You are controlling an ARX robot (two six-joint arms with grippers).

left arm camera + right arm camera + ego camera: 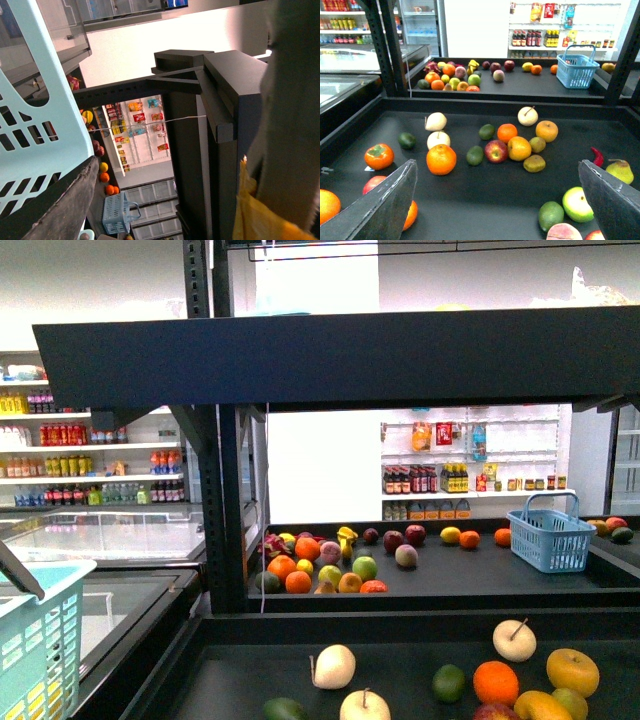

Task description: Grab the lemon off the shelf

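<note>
My right gripper hung with its fingers wide apart over the shelf tray. The lemon lay ahead on that tray, touching a red apple. My left gripper sat beside a pale blue basket; its spread could not be determined.

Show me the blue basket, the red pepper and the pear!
Blue basket (577,75), right wrist view, on its front wall.
Red pepper (598,157), right wrist view, on its middle.
Pear (620,172), right wrist view, on its belly.
</note>
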